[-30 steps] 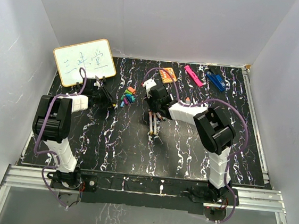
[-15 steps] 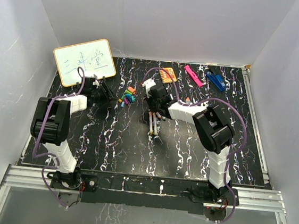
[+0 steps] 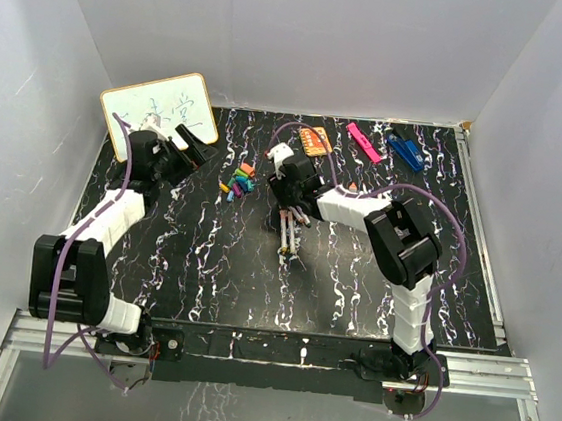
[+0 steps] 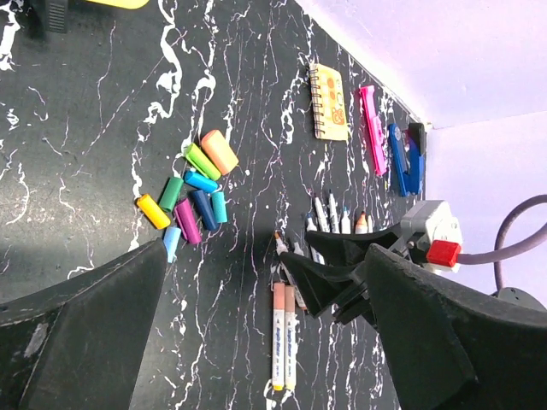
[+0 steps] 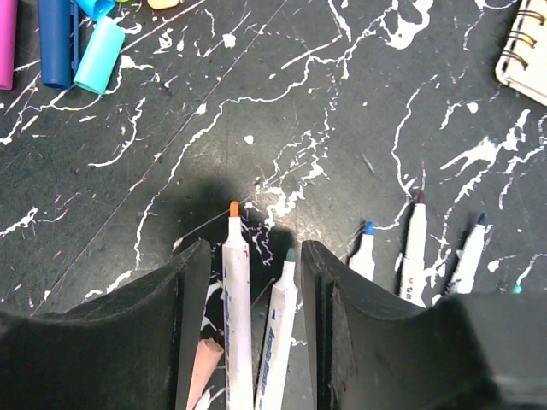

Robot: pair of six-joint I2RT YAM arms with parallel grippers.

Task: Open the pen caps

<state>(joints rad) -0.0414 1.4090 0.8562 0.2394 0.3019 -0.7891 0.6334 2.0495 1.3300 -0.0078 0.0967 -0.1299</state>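
1. Caps: the short coloured plastic pen caps point(image 4: 192, 201) lie loose in a small heap on the black white-veined table point(image 4: 85, 128), except two peach ones still on pens.
2. Thin white-barrelled marker pens point(image 5: 237, 290) lie just beside that heap, most tips bare.
3. The left gripper point(image 4: 267, 256) hangs above the table, fingers spread wide, holding nothing.
4. The right gripper point(image 5: 255, 248) is narrowly parted, straddling two pens, one orange-tipped and one green-tipped, with no visible pinch.

Whiteboard point(image 3: 177, 104) scrawl, pens point(image 5: 237, 290) print: illegible.
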